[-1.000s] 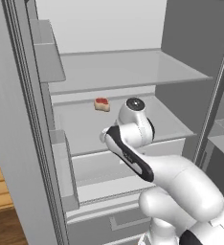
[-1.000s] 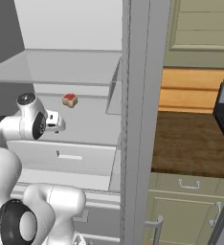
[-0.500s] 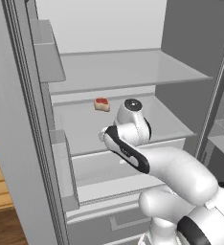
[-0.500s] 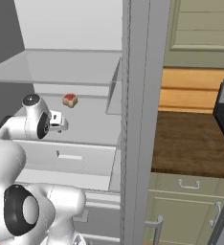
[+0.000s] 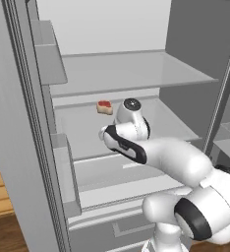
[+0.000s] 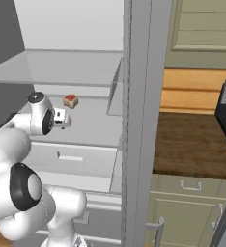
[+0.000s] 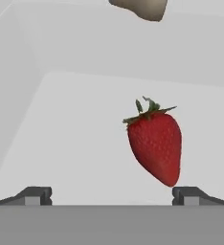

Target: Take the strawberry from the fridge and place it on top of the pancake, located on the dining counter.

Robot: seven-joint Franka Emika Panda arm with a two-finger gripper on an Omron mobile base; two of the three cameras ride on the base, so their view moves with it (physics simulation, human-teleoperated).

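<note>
The strawberry point(image 7: 155, 146), dark red with a green leafy cap, lies on the pale middle shelf point(image 5: 82, 135) of the fridge point(image 5: 195, 44), close in front of my hand. It sits toward the right fingertip point(image 7: 190, 195), and the left fingertip point(image 7: 35, 195) is far off to its side. My gripper point(image 7: 112, 195) is open and holds nothing. In the right base view the gripper point(image 6: 62, 118) reaches in over that shelf. The pancake and the dining counter are out of view.
A pale block with a red top point(image 5: 105, 107) point(image 6: 70, 100) lies further back on the same shelf. A glass shelf point(image 5: 122, 71) hangs above, and door bins point(image 5: 48, 54) flank the left. A dark kitchen worktop point(image 6: 192, 144) lies right of the fridge wall.
My hand has edged a little deeper over the middle shelf, and the forearm has swung higher behind it in both base views. The jaws have stayed open. The red-topped block has not moved.
</note>
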